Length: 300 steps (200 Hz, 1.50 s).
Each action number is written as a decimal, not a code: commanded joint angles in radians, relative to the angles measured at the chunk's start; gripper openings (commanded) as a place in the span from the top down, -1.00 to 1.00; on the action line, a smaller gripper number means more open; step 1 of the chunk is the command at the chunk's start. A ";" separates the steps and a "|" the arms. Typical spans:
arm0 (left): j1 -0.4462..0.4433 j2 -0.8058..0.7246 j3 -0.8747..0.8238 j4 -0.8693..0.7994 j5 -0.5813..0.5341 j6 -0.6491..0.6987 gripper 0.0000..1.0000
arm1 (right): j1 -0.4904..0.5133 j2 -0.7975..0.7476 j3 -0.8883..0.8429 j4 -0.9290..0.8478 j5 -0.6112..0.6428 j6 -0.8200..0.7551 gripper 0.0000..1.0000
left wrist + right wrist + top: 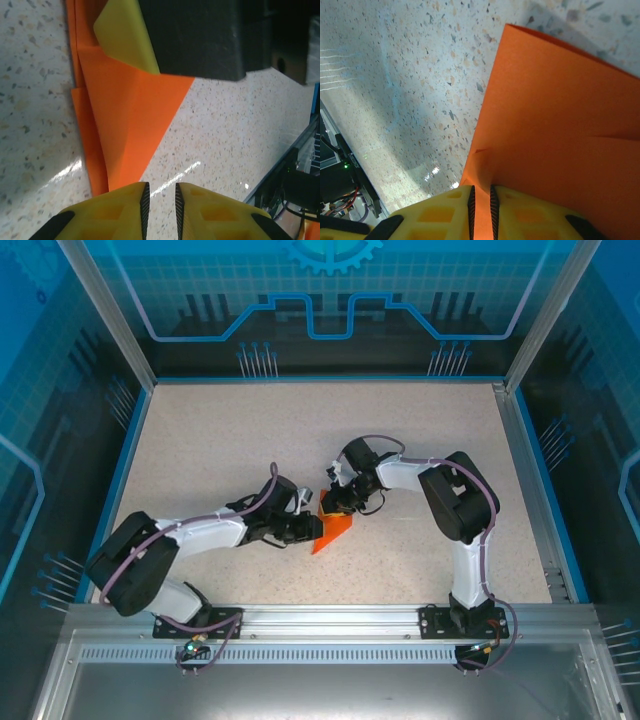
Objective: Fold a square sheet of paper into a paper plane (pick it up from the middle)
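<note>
**Right pinches paper, left holds nothing**

Folded orange paper (pixel 333 532) sits mid-table (pixel 230 440), between the two arms. Right gripper (pixel 481 190) is clamped on its edge, the paper running between the pads. Left gripper (pixel 160 187) has a narrow gap with nothing in it; the paper lies just beside one fingertip.

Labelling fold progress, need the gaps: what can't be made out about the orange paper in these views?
- Top view: paper small, its far end under the right gripper; creases unreadable.
- Left wrist view: top of paper cut by the frame edge and covered by the right gripper; lower tip behind a finger of the left gripper.
- Right wrist view: paper runs off the right and bottom edges; full outline unknown.
</note>
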 commanded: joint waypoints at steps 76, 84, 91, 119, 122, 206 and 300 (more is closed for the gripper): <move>-0.003 0.169 -0.027 0.150 0.089 -0.048 0.57 | 0.000 0.094 -0.028 -0.059 0.097 -0.021 0.61; -0.003 0.174 -0.041 0.159 0.093 -0.051 0.57 | 0.000 0.096 -0.030 -0.058 0.097 -0.019 0.61; -0.003 0.177 -0.052 0.161 0.098 -0.051 0.57 | 0.000 0.097 -0.030 -0.058 0.098 -0.019 0.61; -0.003 0.164 -0.089 0.131 0.074 -0.040 0.59 | 0.000 0.100 -0.030 -0.057 0.101 -0.017 0.61; -0.003 0.159 -0.091 0.122 0.067 -0.037 0.59 | 0.000 0.102 -0.029 -0.058 0.102 -0.018 0.61; -0.005 0.114 -0.137 0.029 0.044 -0.010 0.62 | 0.000 0.114 -0.026 -0.059 0.106 -0.016 0.61; -0.026 -0.083 -0.134 -0.032 0.004 -0.049 0.63 | 0.005 0.119 -0.027 -0.058 0.107 -0.013 0.61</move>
